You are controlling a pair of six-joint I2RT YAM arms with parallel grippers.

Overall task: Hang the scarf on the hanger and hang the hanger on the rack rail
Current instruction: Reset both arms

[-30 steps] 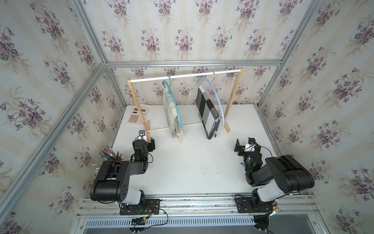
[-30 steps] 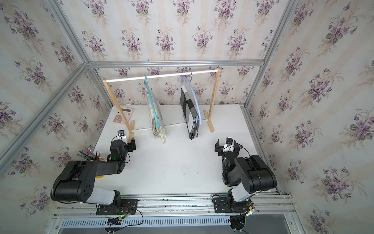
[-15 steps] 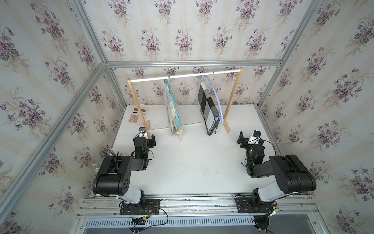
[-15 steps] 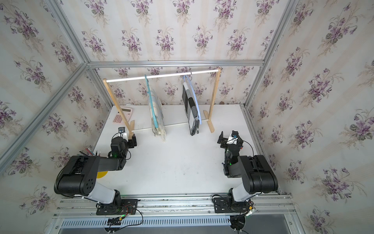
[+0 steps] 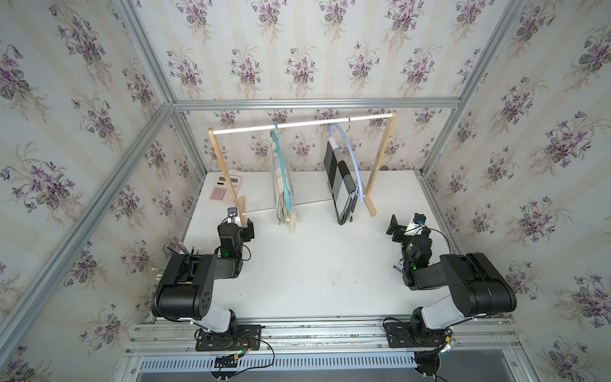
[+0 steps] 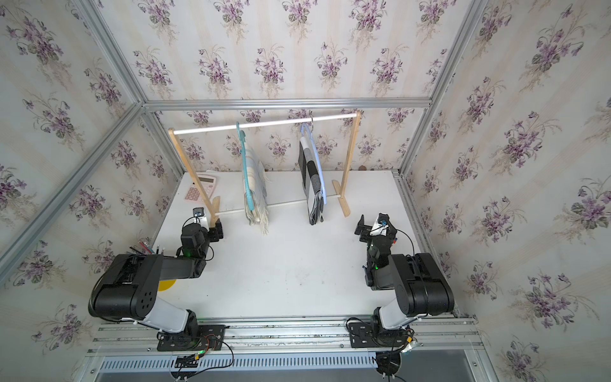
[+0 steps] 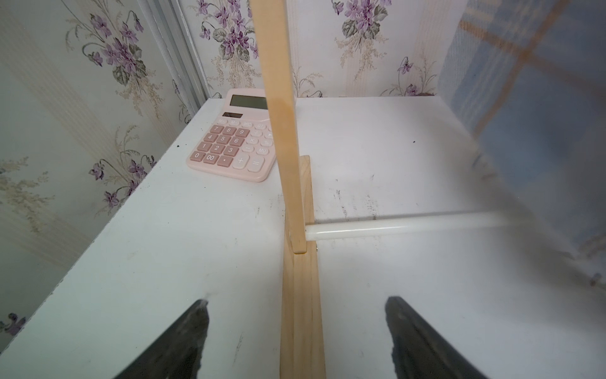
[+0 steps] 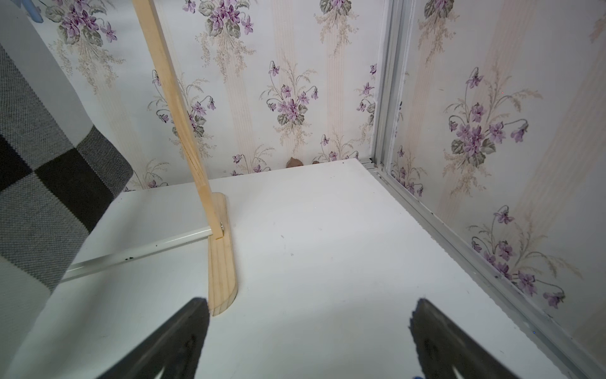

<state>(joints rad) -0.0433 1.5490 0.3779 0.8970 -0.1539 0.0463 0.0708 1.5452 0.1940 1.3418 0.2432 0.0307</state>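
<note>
Two scarves hang in both top views. A pale blue-and-cream fringed plaid scarf [image 5: 282, 185] is folded over a teal plastic hanger [image 5: 278, 155], and a black, grey and white knitted checked scarf [image 5: 340, 178] drapes over a pale blue hanger [image 5: 354, 158]. Both hangers are on the white rail of a light wooden rack [image 5: 382, 158] at the back of the white tabletop [image 5: 324, 264]. A pink calculator [image 5: 224, 190] lies behind the rack's left post. The left gripper [image 5: 243, 227] sits low by that post's foot, and the right gripper [image 5: 405, 228] is near the other foot.

In the left wrist view, the left gripper [image 7: 296, 300] is spread wide and empty. The rack's smooth pine foot runs between its fingers, clear of both. The plaid scarf [image 7: 531, 98] is a blur.

In the right wrist view, the right gripper [image 8: 311, 302] is fully spread and empty over bare tabletop, one finger just beside the rounded foot. The checked scarf [image 8: 49, 170] shows a coarse weave.
</note>
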